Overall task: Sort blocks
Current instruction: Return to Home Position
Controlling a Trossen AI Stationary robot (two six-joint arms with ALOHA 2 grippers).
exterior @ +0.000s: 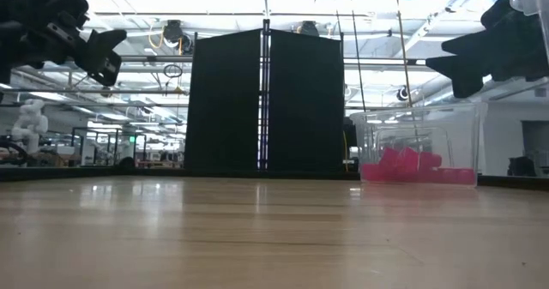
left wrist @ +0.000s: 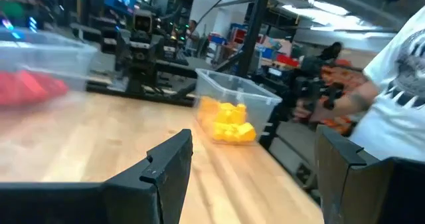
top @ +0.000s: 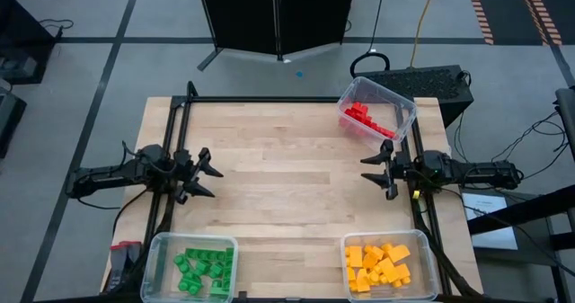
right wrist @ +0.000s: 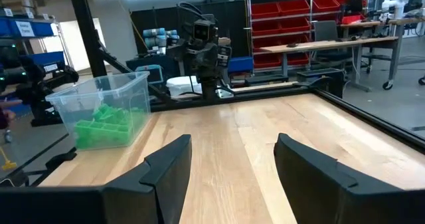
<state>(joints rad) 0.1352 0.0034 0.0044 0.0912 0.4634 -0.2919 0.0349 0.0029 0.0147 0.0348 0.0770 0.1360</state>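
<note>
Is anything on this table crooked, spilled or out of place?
Only the red-block bin, at the far right corner: it sits at an angle to the table edges, while the green bin and yellow bin sit square. No block lies outside a bin. Left end effector and right end effector wait open, empty.

The left arm (top: 108, 175) and right arm (top: 476, 170) are slim, jointed, matte black. The left hand (top: 205, 173) and right hand (top: 370, 169) each carry two angular black fingers (right wrist: 166, 177).

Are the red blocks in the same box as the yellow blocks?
No, the red blocks lie in the far box, the yellow blocks in a near box.
</note>
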